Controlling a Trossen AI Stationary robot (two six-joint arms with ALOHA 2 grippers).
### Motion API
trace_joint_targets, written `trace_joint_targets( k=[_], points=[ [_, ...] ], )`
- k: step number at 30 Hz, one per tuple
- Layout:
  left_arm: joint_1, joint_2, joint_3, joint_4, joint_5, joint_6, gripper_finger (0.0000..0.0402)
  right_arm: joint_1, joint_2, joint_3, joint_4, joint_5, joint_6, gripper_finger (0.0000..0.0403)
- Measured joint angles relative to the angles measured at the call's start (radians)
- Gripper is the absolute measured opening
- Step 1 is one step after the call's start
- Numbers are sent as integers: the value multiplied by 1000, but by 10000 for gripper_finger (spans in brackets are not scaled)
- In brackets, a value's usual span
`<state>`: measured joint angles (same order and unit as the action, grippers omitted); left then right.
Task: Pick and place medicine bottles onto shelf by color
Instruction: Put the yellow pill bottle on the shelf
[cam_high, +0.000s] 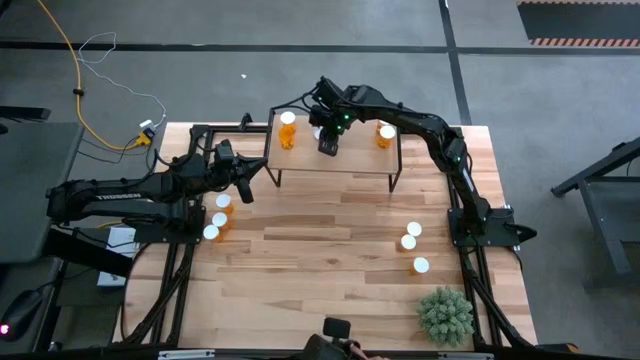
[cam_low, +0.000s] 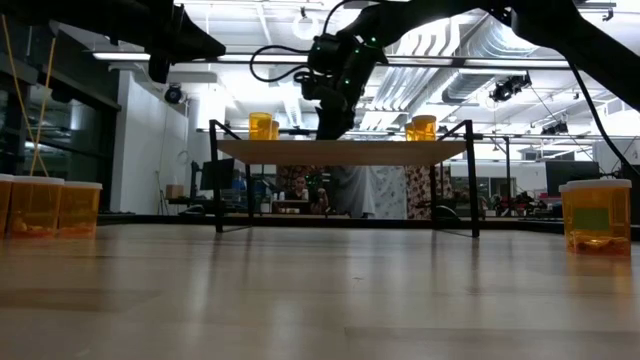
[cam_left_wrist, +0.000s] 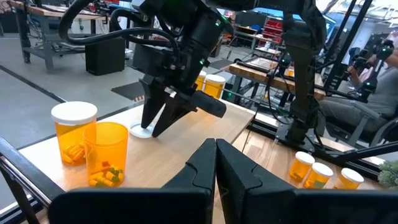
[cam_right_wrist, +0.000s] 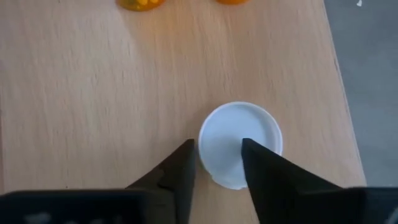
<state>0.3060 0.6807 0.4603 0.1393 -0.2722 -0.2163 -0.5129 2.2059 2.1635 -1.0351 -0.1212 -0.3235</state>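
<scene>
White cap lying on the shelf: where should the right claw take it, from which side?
By its rim, across the diameter, from straight above: the white cap lies flat on the shelf, a low disc, and the right claw hangs open over it.

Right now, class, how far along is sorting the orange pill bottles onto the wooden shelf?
Done: translucent orange bottles stand at both ends of the light-wood shelf. In hand: the open right gripper hangs over a loose white cap there. Remaining: six bottles on the table; left gripper empty.
</scene>
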Motion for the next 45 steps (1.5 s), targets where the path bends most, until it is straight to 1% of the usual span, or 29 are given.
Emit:
trace_joint_targets(
  k=[5, 7, 10, 14, 20, 25, 28, 32, 40, 45],
  points=[
    [0, 0, 0, -1, 0, 1, 1, 0, -1, 0, -9, 8, -23, 26],
    [0, 0, 0, -2, 0, 0, 1, 0, -1, 0, -13, 15, -26, 7],
    [0, 0, 0, -3, 0, 0, 1, -2, -1, 4, -20, 15, -25, 11],
    [0, 0, 0, -3, 0, 0, 1, -2, -2, 29, -42, 8, -25, 2],
    [0, 0, 0, -4, 0, 1, 1, 2, -7, 108, -118, -16, -23, 1],
    [0, 0, 0, -11, 2, 0, 1, 21, -7, 179, -200, -73, -17, 1],
    [-3, 0, 0, -23, 42, 5, 1, 38, -16, 184, -272, -148, -5, 0],
    [-20, 0, 0, -14, 69, 14, 1, 82, -42, 153, -360, -210, 1, 0],
    [-68, -1, 0, 26, 70, 39, 1, 212, -74, 151, -352, -284, -9, 0],
    [-95, 0, 0, 25, 69, 73, 1, 268, -95, 150, -363, -291, 9, 0]
  ],
)
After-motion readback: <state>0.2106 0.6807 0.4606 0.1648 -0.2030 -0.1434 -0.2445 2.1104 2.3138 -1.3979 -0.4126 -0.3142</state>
